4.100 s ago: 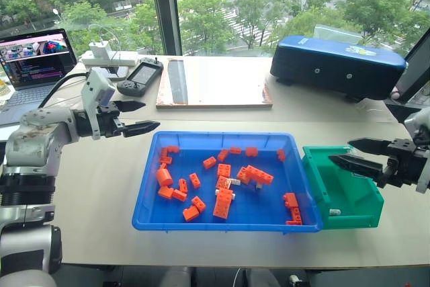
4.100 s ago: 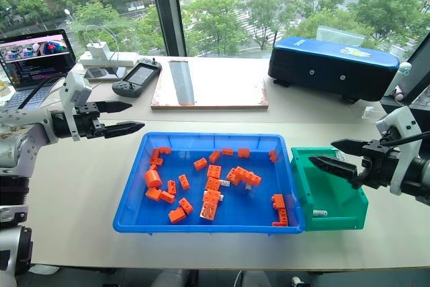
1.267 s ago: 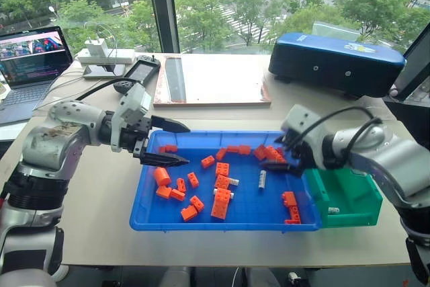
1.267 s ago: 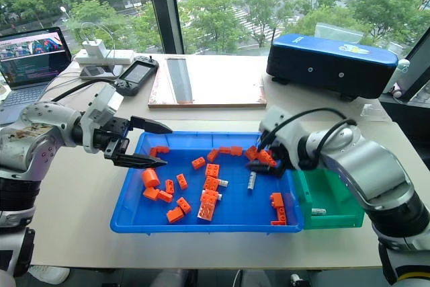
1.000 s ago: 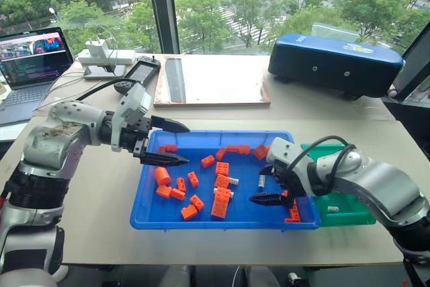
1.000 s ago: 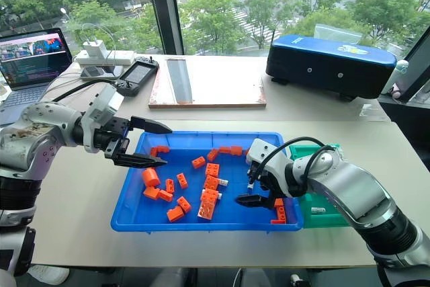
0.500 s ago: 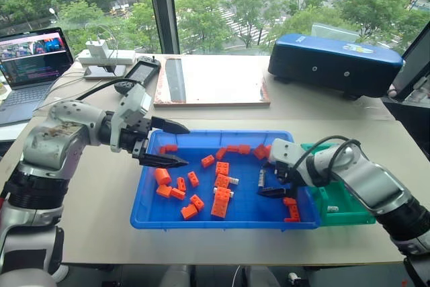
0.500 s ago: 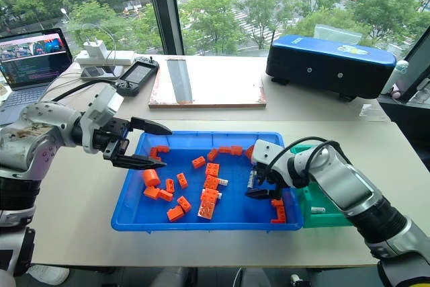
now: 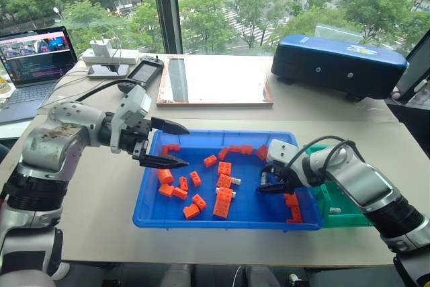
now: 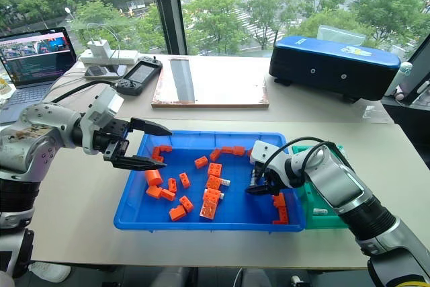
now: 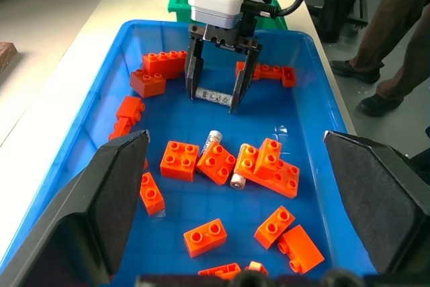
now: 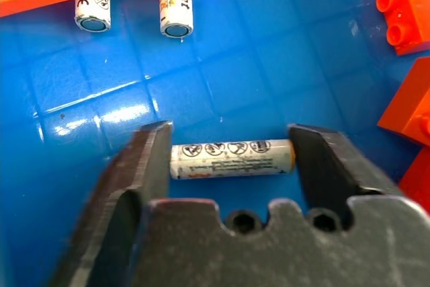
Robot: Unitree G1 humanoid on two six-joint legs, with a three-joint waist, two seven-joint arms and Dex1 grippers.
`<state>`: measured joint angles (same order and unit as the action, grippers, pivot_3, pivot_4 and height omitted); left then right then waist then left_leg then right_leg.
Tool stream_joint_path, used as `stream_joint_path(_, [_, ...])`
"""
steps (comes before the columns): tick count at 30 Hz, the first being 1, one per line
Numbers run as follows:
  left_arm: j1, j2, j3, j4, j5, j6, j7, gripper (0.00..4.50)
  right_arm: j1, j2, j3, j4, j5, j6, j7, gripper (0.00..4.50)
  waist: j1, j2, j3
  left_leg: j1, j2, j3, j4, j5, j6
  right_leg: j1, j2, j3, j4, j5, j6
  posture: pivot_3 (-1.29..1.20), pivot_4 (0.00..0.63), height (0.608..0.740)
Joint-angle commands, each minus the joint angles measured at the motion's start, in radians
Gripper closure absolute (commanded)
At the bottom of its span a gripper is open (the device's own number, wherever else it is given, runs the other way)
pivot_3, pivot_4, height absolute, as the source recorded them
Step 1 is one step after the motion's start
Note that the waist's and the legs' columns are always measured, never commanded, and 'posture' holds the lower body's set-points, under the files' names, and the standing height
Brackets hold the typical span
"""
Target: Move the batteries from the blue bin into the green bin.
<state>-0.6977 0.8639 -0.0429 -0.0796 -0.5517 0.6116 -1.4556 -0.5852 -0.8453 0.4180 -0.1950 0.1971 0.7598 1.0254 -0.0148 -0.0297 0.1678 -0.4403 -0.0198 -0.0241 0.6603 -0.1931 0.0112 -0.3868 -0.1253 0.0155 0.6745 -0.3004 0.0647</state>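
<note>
The blue bin (image 9: pixel 222 223) sits mid-table with several orange bricks and loose batteries on its floor. My right gripper (image 9: pixel 263 186) reaches down into its right half, and its two fingers (image 12: pixel 151 166) press on the two ends of one battery (image 12: pixel 232 158) that lies flat on the floor. Two more batteries (image 12: pixel 176 6) lie just beyond, beside bricks. The green bin (image 9: pixel 349 210) adjoins the blue bin's right side, with one battery (image 9: pixel 334 210) in it. My left gripper (image 9: pixel 183 144) hovers open over the blue bin's left rim, holding nothing.
Behind the bins stand a dark-blue hard case (image 9: pixel 339 65), a wooden board (image 9: pixel 215 82), a game controller (image 9: pixel 139 75) and a laptop (image 9: pixel 37 55). A person's legs (image 11: pixel 396 45) stand past the table's front edge. Orange bricks (image 9: pixel 290 208) lie close to my right gripper.
My right gripper moved from above the green bin toward the battery, settled over it, and its fingers narrowed onto the battery's ends. The left arm stayed put.
</note>
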Motion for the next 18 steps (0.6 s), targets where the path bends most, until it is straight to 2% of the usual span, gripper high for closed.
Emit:
stream_joint_path(1, [-0.012, 0.006, 0.017, -0.025, -0.020, -0.001, -0.003, 0.00, -0.033, -0.015, -0.056, -0.059, -0.002, 0.013, 0.003, 2.00, 0.000, 0.000, 0.000, 0.000, 0.000, 0.000, 0.000, 0.000, 0.000, 0.000, 0.000, 0.000, 0.000, 0.000, 0.000, 0.00, 0.150, 0.732])
stream_joint_path(7, [-0.024, -0.008, 0.011, -0.023, -0.034, 0.011, -0.009, 0.00, -0.108, -0.067, -0.199, -0.174, 0.118, 0.122, 0.056, 2.00, -0.004, 0.000, 0.000, 0.000, 0.001, 0.000, 0.000, 0.000, 0.000, -0.001, 0.000, 0.000, 0.001, 0.000, 0.000, 0.00, 0.150, 0.732])
stream_joint_path(9, [-0.030, -0.019, 0.013, -0.024, -0.048, 0.020, -0.011, 0.00, -0.125, -0.128, -0.257, -0.180, 0.128, 0.146, 0.067, 2.00, -0.002, 0.000, 0.000, 0.000, 0.001, 0.000, 0.000, 0.000, 0.000, -0.001, 0.000, 0.000, 0.001, 0.000, 0.000, 0.00, 0.150, 0.732])
stream_joint_path(13, [-0.055, -0.072, 0.023, -0.023, -0.090, 0.044, 0.019, 0.00, -0.135, -0.335, -0.323, -0.102, 0.044, 0.088, 0.084, 2.00, 0.011, 0.000, 0.001, 0.000, 0.000, 0.000, 0.000, 0.000, 0.000, 0.000, -0.002, -0.001, -0.001, 0.000, 0.000, 0.00, 0.150, 0.732])
stream_joint_path(16, [-0.067, -0.099, 0.024, -0.031, -0.113, 0.061, 0.029, 0.00, -0.046, -0.470, -0.376, -0.078, 0.042, 0.062, 0.137, 2.00, 0.009, 0.001, 0.001, -0.001, 0.000, 0.000, 0.000, 0.000, 0.000, 0.000, -0.002, 0.000, -0.001, 0.000, 0.000, 0.00, 0.150, 0.732])
stream_joint_path(18, [-0.077, -0.113, 0.023, -0.020, -0.114, 0.056, 0.036, 0.00, 0.024, -0.513, -0.414, -0.071, 0.056, 0.053, 0.156, 2.00, 0.003, 0.001, 0.001, -0.001, 0.000, 0.000, 0.000, 0.000, 0.001, 0.000, -0.001, -0.001, -0.001, 0.000, 0.000, 0.00, 0.150, 0.732])
